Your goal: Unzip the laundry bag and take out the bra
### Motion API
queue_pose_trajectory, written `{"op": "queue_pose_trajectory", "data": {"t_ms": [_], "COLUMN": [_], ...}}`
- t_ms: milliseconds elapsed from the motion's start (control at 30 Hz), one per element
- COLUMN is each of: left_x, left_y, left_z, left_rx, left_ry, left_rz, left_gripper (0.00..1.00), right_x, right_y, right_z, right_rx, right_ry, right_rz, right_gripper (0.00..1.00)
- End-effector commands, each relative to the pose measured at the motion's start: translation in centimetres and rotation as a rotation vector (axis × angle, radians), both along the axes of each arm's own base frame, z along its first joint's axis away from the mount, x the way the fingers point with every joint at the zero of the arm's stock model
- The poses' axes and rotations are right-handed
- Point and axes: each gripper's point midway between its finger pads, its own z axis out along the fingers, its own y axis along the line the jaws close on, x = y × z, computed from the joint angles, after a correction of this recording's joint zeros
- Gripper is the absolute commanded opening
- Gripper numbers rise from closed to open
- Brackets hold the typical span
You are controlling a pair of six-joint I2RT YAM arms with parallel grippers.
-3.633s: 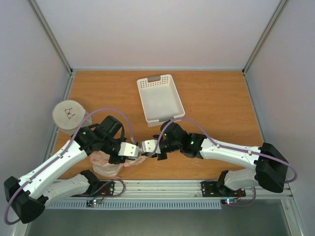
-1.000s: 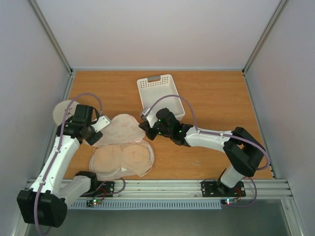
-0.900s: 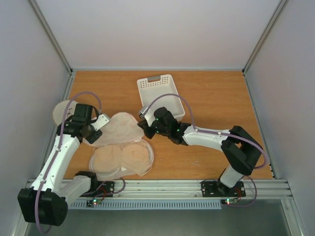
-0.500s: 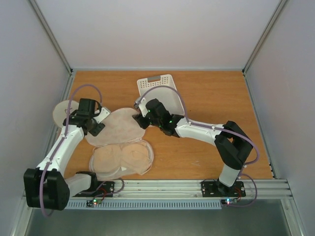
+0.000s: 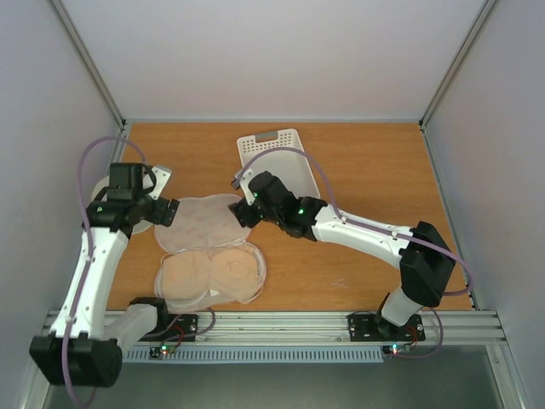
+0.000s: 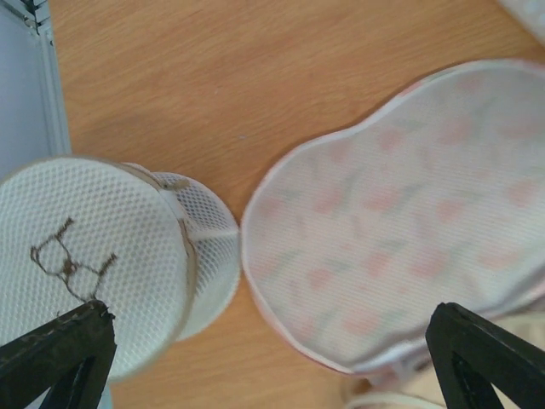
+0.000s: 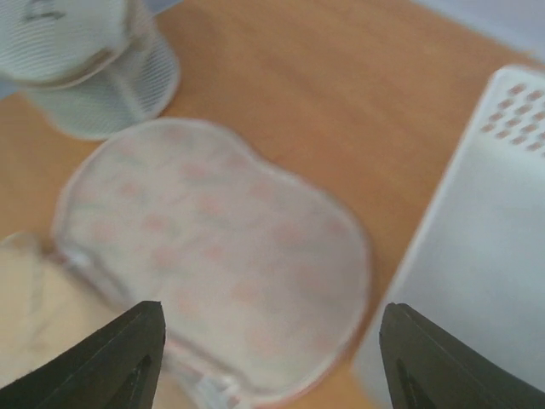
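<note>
The laundry bag (image 5: pixel 203 223) lies unzipped on the table, its patterned cream flap (image 6: pixel 400 213) folded back flat. The peach bra (image 5: pixel 211 271) lies uncovered in the bag's near half, and a corner of the bra (image 7: pixel 25 315) shows in the right wrist view. My left gripper (image 5: pixel 168 213) hovers open at the flap's left end, its fingers (image 6: pixel 60 354) wide apart with nothing between them. My right gripper (image 5: pixel 239 213) hovers open over the flap's (image 7: pixel 213 256) right end, holding nothing.
A round white mesh disc (image 5: pixel 115 189) with a black drawing (image 6: pixel 68 256) stands just left of the flap, under the left arm. The white perforated basket (image 5: pixel 281 162) sits behind the right gripper, its rim (image 7: pixel 477 256) close to the flap's right edge.
Both grippers have opened and let go of the flap, which now lies flat. The left gripper has drawn back to the left, and the right one has lifted slightly.
</note>
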Motion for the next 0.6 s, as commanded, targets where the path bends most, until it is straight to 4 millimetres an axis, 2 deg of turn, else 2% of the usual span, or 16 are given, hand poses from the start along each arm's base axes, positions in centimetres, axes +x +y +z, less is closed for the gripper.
{"op": "queue_pose_trajectory", "data": {"t_ms": [0, 67, 200, 300, 333, 433, 467, 567], "left_x": [-3.5, -3.5, -4.0, -3.6, -3.6, -4.7, -5.4, -8.1], "left_y": [-2.1, -0.6, -4.3, -4.5, -4.2, -2.2, -1.7, -2.0], "left_z": [1.9, 2.5, 0.7, -0.7, -1.5, -4.9, -6.0, -9.1], "left_rx": [-0.186, -0.231, -0.475, -0.49, -0.468, -0.346, -0.311, -0.292], "left_ry": [-0.003, 0.001, 0.194, 0.316, 0.366, 0.511, 0.548, 0.613], "left_rz": [0.024, 0.178, 0.143, 0.069, 0.018, -0.087, -0.098, -0.163], "left_gripper": [1.0, 0.98, 0.99, 0.99, 0.96, 0.78, 0.76, 0.75], "right_x": [-6.2, -8.2, -10.5, -11.3, -11.5, -12.1, -12.2, -12.3], "right_y": [-0.1, -0.2, -0.9, -1.4, -1.5, -1.7, -1.7, -1.8], "right_z": [-3.1, -4.5, -7.0, -8.6, -9.1, -10.8, -11.3, -13.4], "right_rx": [0.026, 0.058, 0.06, 0.053, 0.048, 0.029, 0.022, -0.014], "right_ry": [0.233, 0.333, 0.461, 0.51, 0.523, 0.556, 0.567, 0.59], "right_rz": [0.096, 0.122, 0.13, 0.128, 0.129, 0.139, 0.142, 0.137], "right_gripper": [0.67, 0.66, 0.65, 0.65, 0.65, 0.65, 0.65, 0.65]}}
